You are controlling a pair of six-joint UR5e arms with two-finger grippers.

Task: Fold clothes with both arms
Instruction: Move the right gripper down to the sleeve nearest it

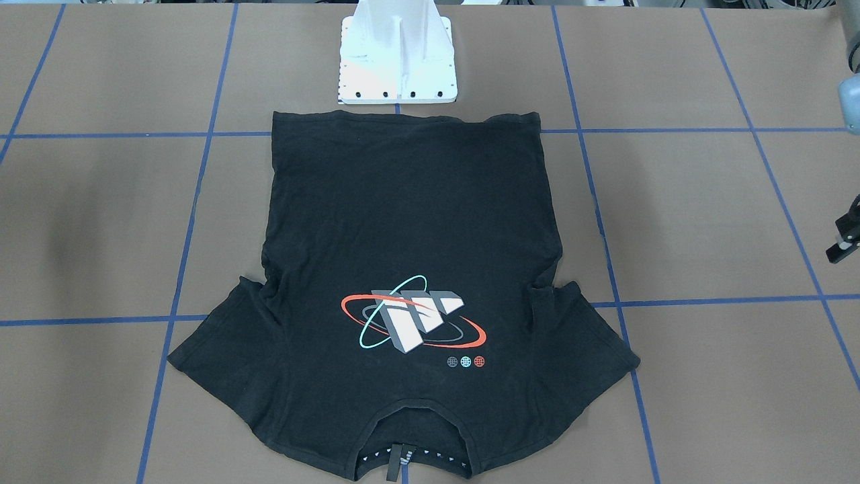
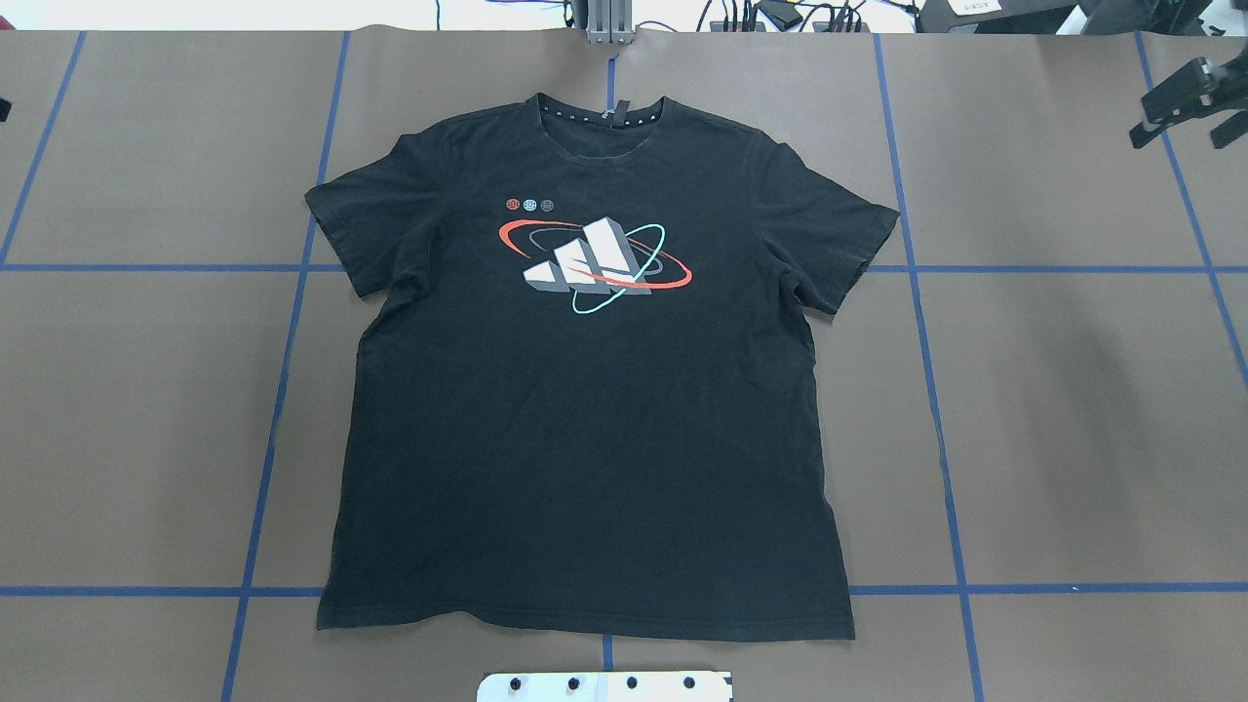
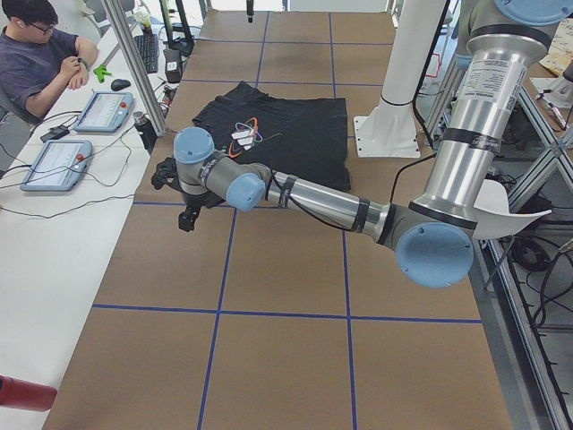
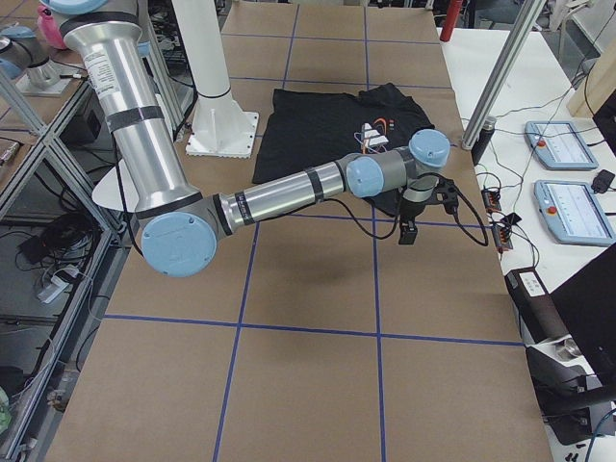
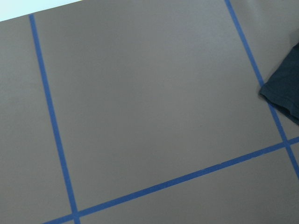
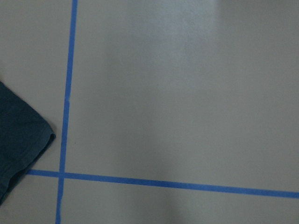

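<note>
Neither pincer touches the cloth. The right pincer hangs over bare table at about 2 o'clock from the T-shirt in the overhead view, and its two fingers look spread apart with nothing between them. The left pincer hangs out past 10 o'clock. Outside the side view only a sliver of it shows at a frame edge, so I cannot tell whether it is apart or together.

The black T-shirt lies flat and fully spread in the middle of the table, graphic side up. Its collar is at 12 o'clock, its hem at 6 o'clock just short of the white pedestal, and its sleeves splay toward 10 and 2. Each wrist camera catches only one sleeve corner at its frame edge.

By my reading the folding has not begun: no sleeve is turned in and no edge is doubled over, so every fold is left to do (small wrinkles near the armpits aside).

The table is matte brown and marked into large squares with blue tape. Beyond its far edge stands a white side table with two control tablets and cables, where a person sits among aluminium frame posts.
</note>
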